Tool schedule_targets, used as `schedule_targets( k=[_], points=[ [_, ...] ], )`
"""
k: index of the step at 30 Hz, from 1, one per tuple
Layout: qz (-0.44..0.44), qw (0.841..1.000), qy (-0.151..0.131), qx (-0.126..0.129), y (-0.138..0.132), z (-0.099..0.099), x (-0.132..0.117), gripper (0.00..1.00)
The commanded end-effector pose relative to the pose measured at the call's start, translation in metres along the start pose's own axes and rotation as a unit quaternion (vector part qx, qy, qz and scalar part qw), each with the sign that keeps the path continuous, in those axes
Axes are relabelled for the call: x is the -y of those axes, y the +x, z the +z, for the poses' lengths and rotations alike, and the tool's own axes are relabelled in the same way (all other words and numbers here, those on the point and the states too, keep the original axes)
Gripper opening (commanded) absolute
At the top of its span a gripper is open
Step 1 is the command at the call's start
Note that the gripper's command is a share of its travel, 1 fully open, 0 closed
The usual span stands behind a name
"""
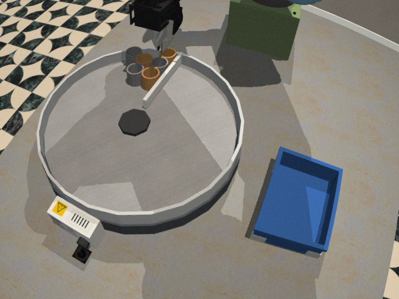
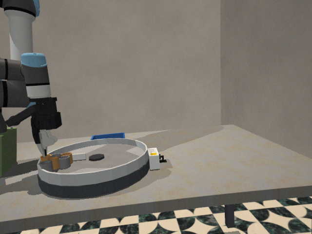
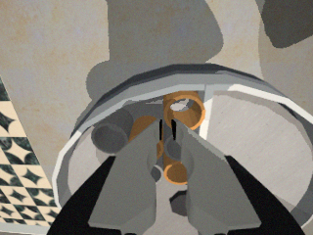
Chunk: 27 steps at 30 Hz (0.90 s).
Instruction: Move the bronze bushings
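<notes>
The big round tray (image 1: pixel 240 128) (image 2: pixel 95 179) (image 3: pixel 186 79) has all six short tubes that I can see, so the job looks barely begun. The blue box (image 1: pixel 335 208) (image 2: pixel 108 136) has no tubes in it, seen from above. Three orange-brown tubes have yet to go there, and the three gray ones should stay put.

The claw (image 1: pixel 159 48) (image 2: pixel 45 154) (image 3: pixel 166 120) is pinched narrow, with nothing in it. It hangs over the bunch, close to the back brown tube, and I think it must open wide before it can grab.

A long white bar (image 1: pixel 163 80) (image 2: pixel 79 156) (image 3: pixel 206 117) runs beside the bunch.

The back brown tube (image 1: pixel 168 50) (image 2: pixel 46 157) (image 3: pixel 201 115), middle brown tube (image 1: pixel 144 56) (image 2: pixel 54 163) (image 3: pixel 140 128) and front brown tube (image 1: pixel 150 83) (image 2: pixel 70 158) (image 3: pixel 177 173) all stand up. They are round, with open tops. Gray tubes (image 1: pixel 134 78) (image 2: pixel 64 162) (image 3: pixel 110 137) crowd in near them, so one might get bumped.
</notes>
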State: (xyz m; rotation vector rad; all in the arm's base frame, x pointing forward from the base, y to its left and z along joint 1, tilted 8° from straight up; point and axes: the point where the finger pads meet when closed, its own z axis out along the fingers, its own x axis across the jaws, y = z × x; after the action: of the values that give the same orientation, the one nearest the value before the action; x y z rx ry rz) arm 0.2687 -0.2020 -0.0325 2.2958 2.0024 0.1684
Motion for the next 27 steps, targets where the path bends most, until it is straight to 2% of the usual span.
schedule_targets(
  k=[1,11,27],
  points=[
    [0.000,1.000,0.000,0.000,0.000,0.000,0.000,0.05],
    [0.000,1.000,0.000,0.000,0.000,0.001,0.000,0.05],
    [0.000,1.000,0.000,0.000,0.000,0.022,0.000,0.05]
  ],
)
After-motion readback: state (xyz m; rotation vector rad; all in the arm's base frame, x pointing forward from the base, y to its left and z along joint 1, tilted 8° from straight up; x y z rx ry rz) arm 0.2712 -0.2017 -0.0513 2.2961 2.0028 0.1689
